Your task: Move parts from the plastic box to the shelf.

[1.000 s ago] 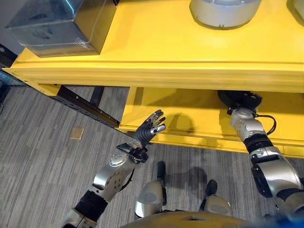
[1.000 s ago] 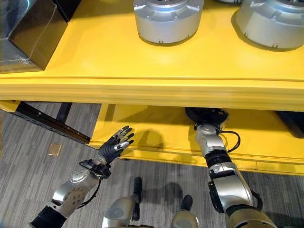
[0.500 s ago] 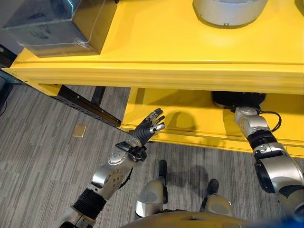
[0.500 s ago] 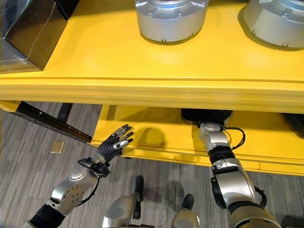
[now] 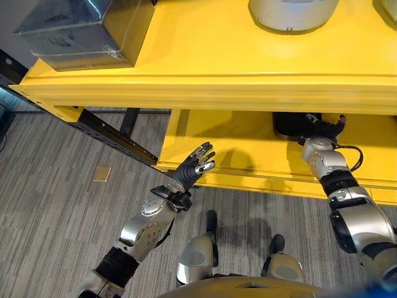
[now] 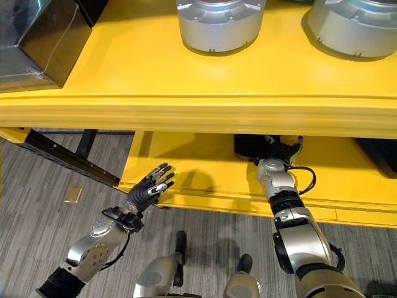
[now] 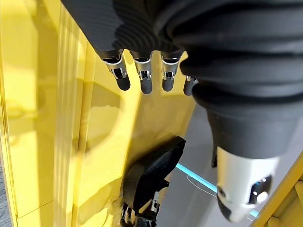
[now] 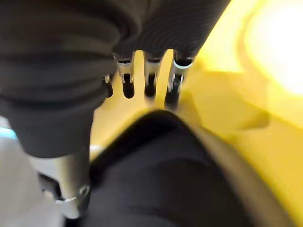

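Observation:
A dark part (image 5: 288, 124) lies on the yellow lower shelf (image 5: 248, 146), half under the upper shelf's front edge. My right hand (image 5: 319, 131) reaches in to it, fingers straight and spread off to its right, so it is open; the right wrist view has the dark part (image 8: 161, 179) under the palm with the fingers (image 8: 150, 75) stretched past it. My left hand (image 5: 193, 167) hovers open, holding nothing, in front of the lower shelf's front lip. The clear plastic box (image 5: 87, 31) stands at the upper shelf's left end.
Two round silver parts (image 6: 220, 22) (image 6: 353, 25) stand on the upper shelf (image 6: 155, 74). Another dark thing (image 6: 378, 152) sits at the lower shelf's right end. A black frame rail (image 5: 105, 133) runs under the shelf at the left, above grey carpet (image 5: 56, 211).
My right hand has carried the dark part a little to the left and deeper under the upper shelf, and its fingers now spread. The left hand has stayed in place.

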